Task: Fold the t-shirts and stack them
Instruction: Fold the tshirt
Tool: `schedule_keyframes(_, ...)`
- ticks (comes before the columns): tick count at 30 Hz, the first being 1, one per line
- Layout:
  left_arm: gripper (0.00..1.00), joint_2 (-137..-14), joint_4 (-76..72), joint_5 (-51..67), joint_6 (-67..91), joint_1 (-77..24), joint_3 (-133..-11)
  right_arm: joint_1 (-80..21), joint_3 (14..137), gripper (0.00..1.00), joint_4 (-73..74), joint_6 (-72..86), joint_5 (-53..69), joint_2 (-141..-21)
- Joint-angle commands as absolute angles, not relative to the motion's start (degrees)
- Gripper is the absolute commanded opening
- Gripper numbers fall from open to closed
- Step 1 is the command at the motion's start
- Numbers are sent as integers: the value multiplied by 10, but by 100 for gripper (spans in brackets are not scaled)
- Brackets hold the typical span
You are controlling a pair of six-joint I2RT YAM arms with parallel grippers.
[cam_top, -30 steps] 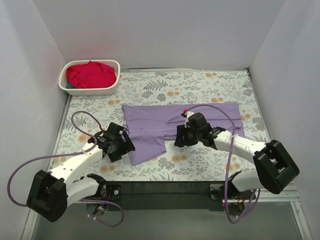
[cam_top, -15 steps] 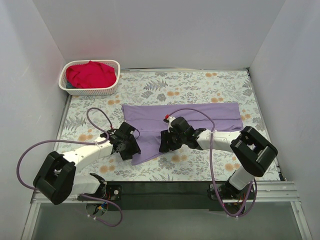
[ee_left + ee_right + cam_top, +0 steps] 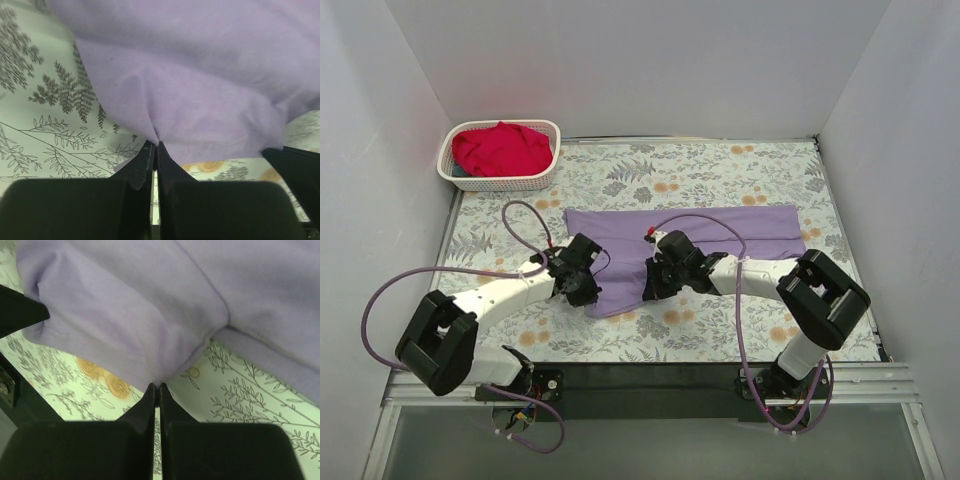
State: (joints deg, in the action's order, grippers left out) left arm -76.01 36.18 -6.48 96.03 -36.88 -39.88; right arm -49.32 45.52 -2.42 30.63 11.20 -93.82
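Red shirt (image 3: 500,148) sat in the basket (image 3: 546,170) far left. The purple shirt (image 3: 720,228) lay spread in the middle, left gripper (image 3: 154,146) and right gripper (image 3: 156,386) each pinched tight on its near flap. I'd lift both evenly and carry it far together, so nothing bunches.

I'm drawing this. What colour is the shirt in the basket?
The t-shirt is bright red; top external view.

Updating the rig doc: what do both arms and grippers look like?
Both alike: left arm and right arm have white link shells with chunky black joint housings. Left gripper and right gripper are black, their fingers flat blades tapering to thin tips. A purple cable loops along each arm. No markings legible.
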Motion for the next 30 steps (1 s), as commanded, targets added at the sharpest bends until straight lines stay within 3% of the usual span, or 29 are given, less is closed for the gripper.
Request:
schedule_keyframes(1, 0, -769, 384, -151, 926, -368, -497, -495, 512, 1, -7, 292, 84, -933)
schedule_keyframes(14, 0, -977, 310, -202, 730, -310, -795, -411, 675, 1, 30, 306, 68, -997)
schedule_keyframes(21, 0, -1042, 271, -187, 686, -282, -855, -350, 736, 1, 29, 295, 89, -1055)
schedule_keyframes(30, 0, -1080, 241, -150, 708, -251, -830, -309, 782, 1, 30, 263, 129, -1114)
